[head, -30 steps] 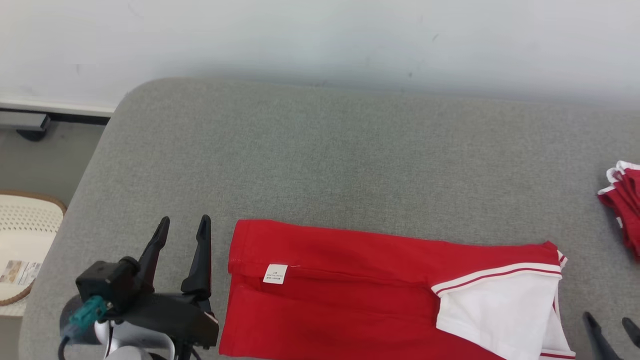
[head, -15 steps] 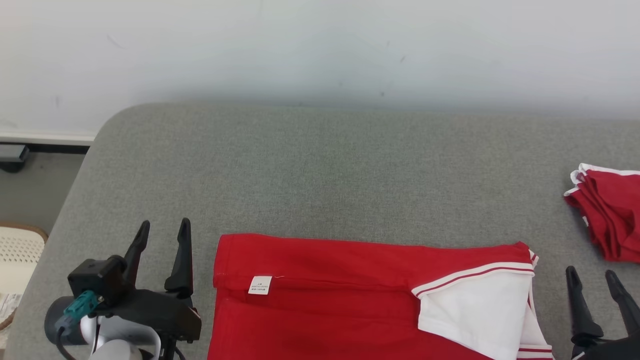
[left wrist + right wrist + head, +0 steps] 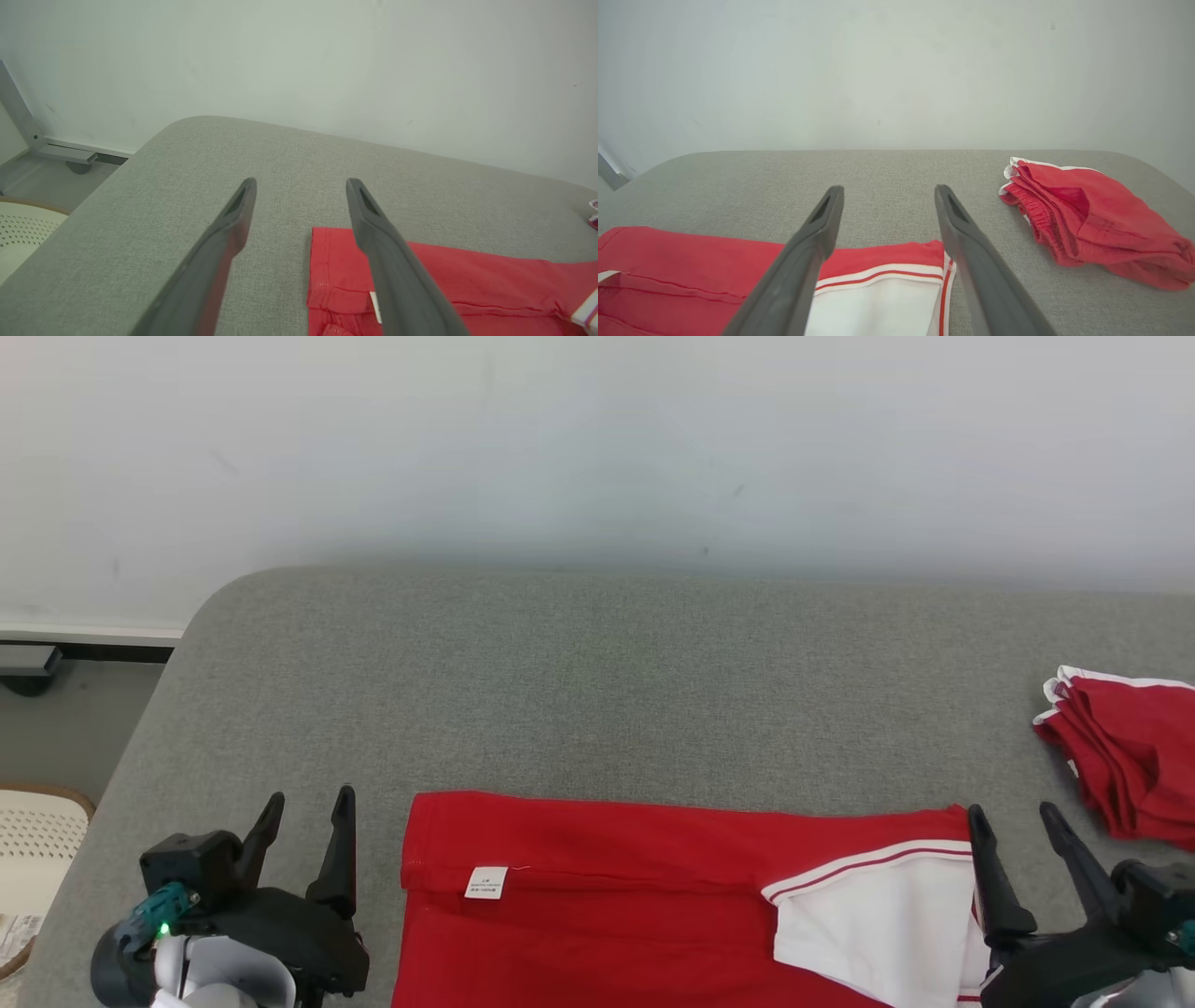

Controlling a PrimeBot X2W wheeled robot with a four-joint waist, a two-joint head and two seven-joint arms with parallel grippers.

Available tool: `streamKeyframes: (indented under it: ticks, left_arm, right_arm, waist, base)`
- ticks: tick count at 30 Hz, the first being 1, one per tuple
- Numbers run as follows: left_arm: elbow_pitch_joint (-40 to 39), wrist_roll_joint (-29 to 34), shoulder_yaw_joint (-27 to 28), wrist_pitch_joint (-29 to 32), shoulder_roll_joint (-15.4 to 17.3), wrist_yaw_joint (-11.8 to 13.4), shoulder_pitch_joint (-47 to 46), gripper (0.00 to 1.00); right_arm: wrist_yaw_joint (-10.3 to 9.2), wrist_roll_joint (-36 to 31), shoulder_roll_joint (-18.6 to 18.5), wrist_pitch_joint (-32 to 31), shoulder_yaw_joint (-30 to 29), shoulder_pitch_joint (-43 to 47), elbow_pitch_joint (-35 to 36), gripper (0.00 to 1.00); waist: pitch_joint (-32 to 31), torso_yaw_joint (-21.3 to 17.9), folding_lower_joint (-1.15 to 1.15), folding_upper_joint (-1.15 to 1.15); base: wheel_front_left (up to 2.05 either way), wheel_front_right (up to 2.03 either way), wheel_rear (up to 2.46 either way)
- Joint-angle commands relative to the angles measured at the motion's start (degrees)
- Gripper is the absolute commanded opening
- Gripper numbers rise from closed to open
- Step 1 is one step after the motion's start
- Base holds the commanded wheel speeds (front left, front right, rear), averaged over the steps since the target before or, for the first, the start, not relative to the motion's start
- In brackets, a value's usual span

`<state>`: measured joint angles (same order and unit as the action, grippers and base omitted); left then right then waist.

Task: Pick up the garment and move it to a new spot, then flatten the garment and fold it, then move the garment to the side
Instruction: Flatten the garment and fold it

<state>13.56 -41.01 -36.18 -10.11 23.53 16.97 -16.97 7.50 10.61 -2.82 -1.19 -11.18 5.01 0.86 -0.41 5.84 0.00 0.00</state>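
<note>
The red-and-white garment (image 3: 607,896) lies flat as a long band on the near part of the grey padded surface (image 3: 607,691). The left gripper (image 3: 310,795) and the right gripper (image 3: 1013,810) stand at its two ends, jaws spread and empty. I judge the folding step is in hand; next, each gripper must pinch its own end.

head: high, facing wall (image 3: 597,429), down on cushion (image 3: 597,691) | wrists: low, along fingers (image 3: 229,233) | shared: red garment (image 3: 597,896)

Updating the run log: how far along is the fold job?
Done: the red garment lies flat on the grey surface, apparently folded once lengthwise. In hand: nothing; the left gripper and right gripper are open, one at each end. Left: probably another fold, then moving it aside.
</note>
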Motion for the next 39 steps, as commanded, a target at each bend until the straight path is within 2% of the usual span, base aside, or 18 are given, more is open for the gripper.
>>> streamKeyframes:
  ticks: [1, 10, 19, 29, 35, 39]
  left_arm:
    - [0.86, -0.57, 0.12, 0.15, -0.04, -0.54, 0.10, 1.00]
    - [3.93, -0.06, 0.24, -2.93, -0.93, -2.13, 0.50, 1.00]
    - [2.68, 2.27, 2.75, -5.11, -2.51, -5.19, 3.10, 1.00]
    - [2.39, 4.71, 4.70, -5.11, -3.34, -6.27, 3.31, 1.00]
    - [1.93, 5.88, 5.29, -5.12, -3.68, -6.81, 2.60, 1.00]
    - [1.82, 6.23, 5.49, -5.12, -4.04, -6.96, 2.26, 1.00]
  right_arm:
    - [0.01, -0.76, -0.19, 0.39, 0.34, -0.97, -0.52, 1.00]
    - [0.01, -1.43, -0.18, 1.33, 0.99, -1.96, -2.54, 1.00]
    - [0.01, -0.95, -0.18, 1.47, 0.22, -1.80, -2.82, 1.00]
    - [0.01, -0.87, -0.18, 0.78, 0.42, -2.26, -1.82, 1.00]
    - [0.01, -0.49, -0.19, -2.79, 0.42, -3.02, -0.24, 1.00]
    - [0.01, -0.79, -0.19, -10.18, -1.18, -2.73, 1.93, 1.00]
  waist:
    - [-0.01, 0.17, 0.00, 0.00]
    - [-0.19, 0.33, 0.00, 0.00]
    - [0.25, 0.34, 0.00, 0.00]
    - [1.38, 1.08, 0.00, 0.00]
    - [2.82, 1.24, 0.00, 0.00]
    - [3.42, 1.32, 0.00, 0.00]
  base:
    - [0.00, 0.00, 0.00]
    - [0.00, 0.00, 0.00]
    - [0.00, 0.00, 0.00]
    - [0.00, 0.00, 0.00]
    - [0.00, 0.00, 0.00]
    - [0.00, 0.00, 0.00]
